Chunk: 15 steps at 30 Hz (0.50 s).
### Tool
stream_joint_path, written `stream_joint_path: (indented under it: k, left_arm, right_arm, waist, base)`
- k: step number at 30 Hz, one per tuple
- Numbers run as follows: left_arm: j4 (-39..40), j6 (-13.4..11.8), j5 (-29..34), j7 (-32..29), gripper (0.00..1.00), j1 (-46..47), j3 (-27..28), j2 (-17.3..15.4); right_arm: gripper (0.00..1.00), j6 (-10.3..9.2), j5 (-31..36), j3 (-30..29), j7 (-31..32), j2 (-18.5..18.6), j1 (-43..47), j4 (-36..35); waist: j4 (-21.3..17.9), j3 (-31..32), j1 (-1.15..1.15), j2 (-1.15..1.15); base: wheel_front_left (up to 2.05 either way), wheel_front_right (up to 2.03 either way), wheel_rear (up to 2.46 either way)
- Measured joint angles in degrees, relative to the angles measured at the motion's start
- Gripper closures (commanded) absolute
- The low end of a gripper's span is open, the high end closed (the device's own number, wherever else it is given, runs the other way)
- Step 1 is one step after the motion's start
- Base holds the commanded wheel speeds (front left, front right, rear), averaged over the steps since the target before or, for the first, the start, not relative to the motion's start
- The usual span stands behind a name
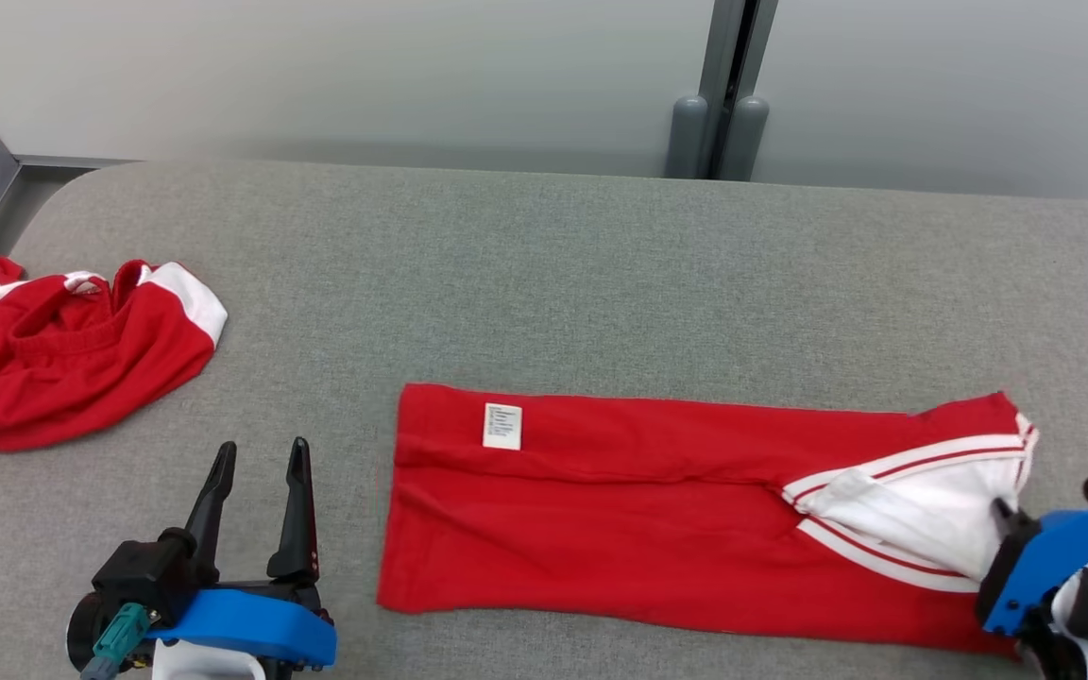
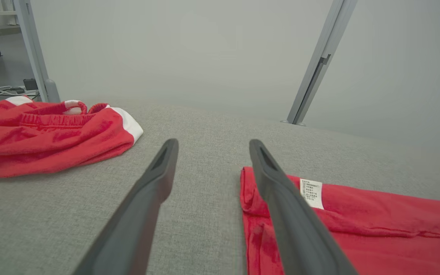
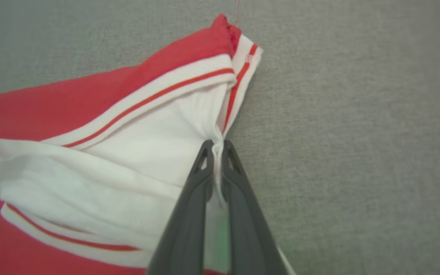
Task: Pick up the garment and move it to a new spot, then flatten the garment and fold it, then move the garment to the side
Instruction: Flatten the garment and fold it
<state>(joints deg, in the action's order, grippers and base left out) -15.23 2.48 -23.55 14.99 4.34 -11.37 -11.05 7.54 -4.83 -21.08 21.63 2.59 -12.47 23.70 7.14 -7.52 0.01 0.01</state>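
**Mid-fold: long strip made, cross folds left**

You have the garment (image 1: 601,501) lying flat on the surface (image 1: 553,264), center-right in front of the robot. It is a long red strip w/ the label (image 1: 502,426) facing up near its left end. So pick-up, move and flattening look done, and at least one lengthwise fold looks made.

The R end effector (image 3: 215,147) is clenched on the white edge at the strip's right end, cloth pinched between the tips. The L end effector (image 1: 261,449) is released, jaws wide, holding nothing, near the strip's left edge.

Left to do, by my read:
- bring the right end over toward the left
- maybe one more fold
- shift the bundle to the side

A red heap (image 1: 62,359) sits at far left, well apart from the strip; neither arm touches it.
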Motion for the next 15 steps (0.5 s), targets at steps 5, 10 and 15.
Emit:
stream_joint_path:
  k: [5,10,15]
  left_arm:
    - [0.4,0.4,1.0,0.0,0.0,0.5,0.0,-0.4]
    - [0.2,0.6,1.3,-0.1,0.0,2.2,-0.2,-1.0]
    - [0.0,0.6,1.3,-1.4,0.0,4.1,-0.4,-1.5]
  right_arm:
    - [1.0,-0.02,3.2,-5.3,1.9,0.1,1.3,-7.5]
    - [1.0,-0.03,6.5,-8.7,5.4,1.1,2.7,-13.3]
    - [1.0,-0.04,8.5,-7.6,7.5,2.4,3.9,-18.2]
  waist:
    - [-0.8,0.4,0.0,0.0]
    - [-1.2,0.7,0.0,0.0]
    - [-1.6,1.4,0.0,0.0]
  base:
    - [0.0,0.0,0.0]
    - [0.0,0.0,0.0]
    - [0.0,0.0,0.0]
